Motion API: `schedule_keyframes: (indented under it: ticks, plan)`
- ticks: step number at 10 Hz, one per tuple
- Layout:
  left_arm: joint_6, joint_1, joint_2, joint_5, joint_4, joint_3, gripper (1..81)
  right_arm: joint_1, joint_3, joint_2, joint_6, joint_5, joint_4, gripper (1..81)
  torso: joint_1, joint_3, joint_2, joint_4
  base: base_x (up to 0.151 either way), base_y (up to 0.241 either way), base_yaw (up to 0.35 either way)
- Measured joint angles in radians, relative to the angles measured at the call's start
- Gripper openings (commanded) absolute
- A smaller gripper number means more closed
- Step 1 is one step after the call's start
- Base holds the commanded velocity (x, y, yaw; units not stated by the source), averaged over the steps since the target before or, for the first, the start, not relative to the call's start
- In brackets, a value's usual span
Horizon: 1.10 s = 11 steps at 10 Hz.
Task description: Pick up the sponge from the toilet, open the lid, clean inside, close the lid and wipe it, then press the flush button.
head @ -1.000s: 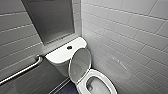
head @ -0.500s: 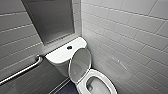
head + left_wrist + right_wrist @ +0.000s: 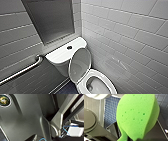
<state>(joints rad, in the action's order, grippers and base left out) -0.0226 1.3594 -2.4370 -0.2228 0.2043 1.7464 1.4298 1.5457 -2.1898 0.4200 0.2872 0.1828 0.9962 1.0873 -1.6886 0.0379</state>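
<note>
The white toilet (image 3: 108,79) stands in the corner in the head view, bowl open. Its oval lid (image 3: 80,63) is raised and leans back against the tank (image 3: 60,55). The small round flush button (image 3: 69,47) sits on the tank top. In the right wrist view the bright green sponge (image 3: 137,116) looms large, with my right gripper (image 3: 134,138) shut on its narrow end. The sponge hangs above blue tiled floor, apart from the toilet. My left gripper is open with nothing seen in it.
A metal grab bar (image 3: 22,71) runs along the left wall below a dark framed panel (image 3: 50,20). White tiled wall (image 3: 130,37) closes the right side. Blue mosaic floor (image 3: 110,110) lies beside the toilet base.
</note>
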Motion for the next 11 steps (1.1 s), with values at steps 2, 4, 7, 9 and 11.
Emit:
schedule_keyframes:
  ticks: [2,4,7,9,11]
  plan:
    - [0.003,0.0,-0.019,0.017,-0.015,0.002,81.1,-0.033,-0.059,0.055,0.0,-0.003,0.0,1.0,0.0,0.0,0.0,0.0,0.0,0.0,0.0]
    - [0.0,0.0,-0.029,0.017,-0.025,0.002,81.1,-0.11,-0.086,0.097,0.004,-0.007,0.0,1.0,0.0,0.0,0.0,0.0,0.0,0.0,0.0]
    - [0.003,0.0,-0.051,0.017,-0.026,0.044,81.1,-0.255,-0.143,0.123,0.008,-0.024,-0.001,1.0,0.0,0.0,0.0,0.0,0.0,0.0,0.0]
    - [0.003,0.003,-0.054,0.019,-0.026,0.062,81.1,-0.361,-0.162,0.13,0.009,-0.051,-0.003,1.0,0.0,0.0,0.0,0.0,0.0,0.0,0.0]
    - [0.007,0.024,-0.059,0.067,-0.026,0.062,81.1,-0.451,-0.174,0.132,0.012,-0.098,-0.006,1.0,0.0,0.0,0.0,0.0,0.0,0.0,0.0]
